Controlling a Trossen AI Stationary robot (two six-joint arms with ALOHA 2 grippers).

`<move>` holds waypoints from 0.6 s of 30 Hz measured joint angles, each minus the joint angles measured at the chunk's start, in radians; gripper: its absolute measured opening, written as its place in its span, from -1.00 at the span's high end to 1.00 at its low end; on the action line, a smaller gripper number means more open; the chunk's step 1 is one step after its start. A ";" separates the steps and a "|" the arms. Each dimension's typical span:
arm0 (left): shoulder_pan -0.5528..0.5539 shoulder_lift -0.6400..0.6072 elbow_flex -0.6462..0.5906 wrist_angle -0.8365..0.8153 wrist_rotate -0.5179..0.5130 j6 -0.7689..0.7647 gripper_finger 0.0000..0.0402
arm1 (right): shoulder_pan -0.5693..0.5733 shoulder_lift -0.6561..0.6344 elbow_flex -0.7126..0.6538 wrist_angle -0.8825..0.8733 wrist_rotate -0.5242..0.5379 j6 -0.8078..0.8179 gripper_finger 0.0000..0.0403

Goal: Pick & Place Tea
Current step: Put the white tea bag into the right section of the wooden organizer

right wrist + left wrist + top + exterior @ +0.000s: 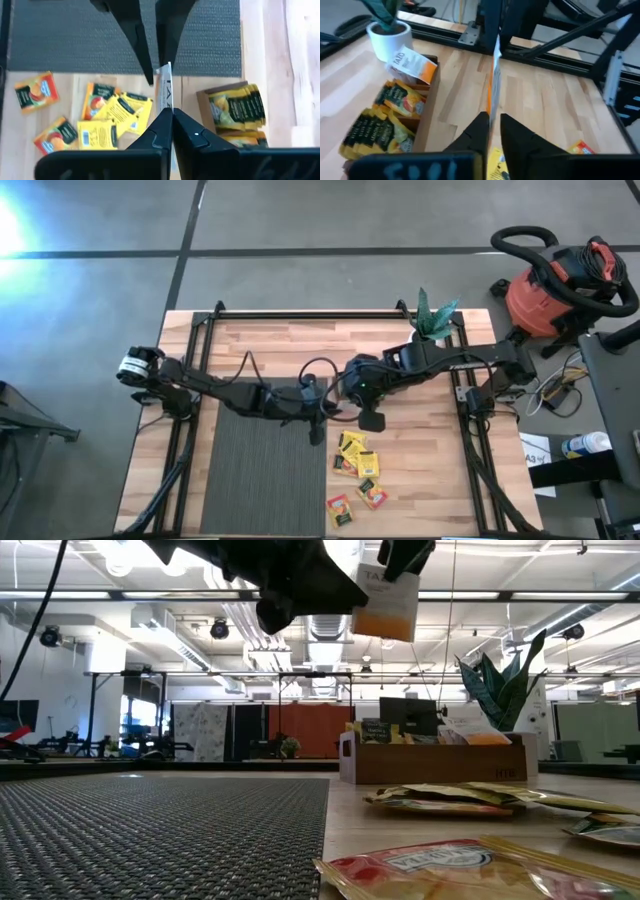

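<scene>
A white and orange tea sachet (385, 598) hangs high above the table between my two grippers. My right gripper (171, 111) is shut on it from above. My left gripper (492, 120) reaches in level from the table's left, its fingers a little apart on either side of the sachet's edge (493, 75). Below, several yellow and orange sachets (356, 460) lie flat on the wood. The brown wooden tray (429, 87) by the plant holds upright yellow sachets (385, 120), and one white sachet (412, 65) leans out of it. My left gripper's fingers (481, 131) flank the sachet's left end; whether one of them touches it I cannot tell. My right gripper pinches the sachet's upper edge (166, 97) between its two fingertips, coming from above and slanting down. The sachet hangs upright below it, clear of the table.
A dark woven mat (265, 470) covers the table's near left half. A potted plant (435, 320) stands at the far right, with the tray (435, 762) beside it. Black frame rails (205, 340) run along the table's sides. A red shop vacuum (560, 285) stands off the table.
</scene>
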 joint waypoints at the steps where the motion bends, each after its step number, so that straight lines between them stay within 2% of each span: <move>1: -0.004 0.000 0.000 0.000 -0.019 0.000 0.73 | 0.000 -0.001 0.000 -0.011 0.004 -0.006 0.96; 9: -0.044 0.000 -0.007 -0.085 -0.220 -0.068 0.47 | -0.027 -0.045 -0.015 -0.132 0.112 -0.092 0.96; 13: -0.078 0.000 -0.009 -0.120 -0.226 -0.145 0.46 | -0.099 -0.085 -0.072 -0.205 0.119 -0.153 0.96; 18: -0.123 0.000 -0.009 -0.121 -0.228 -0.200 0.46 | -0.222 -0.146 -0.206 -0.201 0.089 -0.229 0.96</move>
